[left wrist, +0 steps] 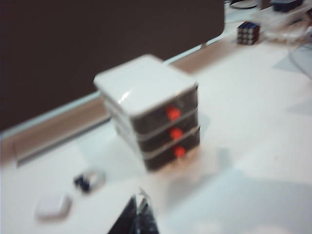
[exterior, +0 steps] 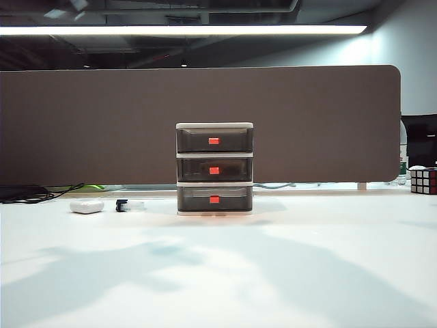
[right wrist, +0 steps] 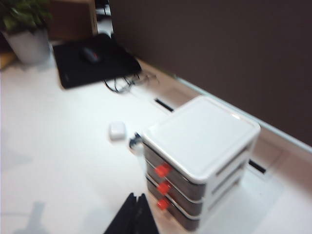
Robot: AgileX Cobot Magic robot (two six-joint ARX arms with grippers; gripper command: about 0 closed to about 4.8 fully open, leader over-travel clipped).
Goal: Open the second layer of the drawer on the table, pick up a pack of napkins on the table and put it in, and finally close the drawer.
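The drawer stands at the middle back of the table, all three tiers pushed in. Its second layer is the middle tier with a red-orange tab. Both wrist views look down on the unit from above and some way off: the drawer with the second layer, and the drawer with the second layer. My left gripper is nearly shut, most likely on something thin; my right gripper is shut and empty. Of my arms, only the left gripper's fingertips show in the exterior view. The pack of napkins is out of view.
A small white rounded case and a small dark-and-white object lie left of the drawer. A puzzle cube sits at the far right. A brown partition runs behind. A dark mat with a mouse and a potted plant are further off.
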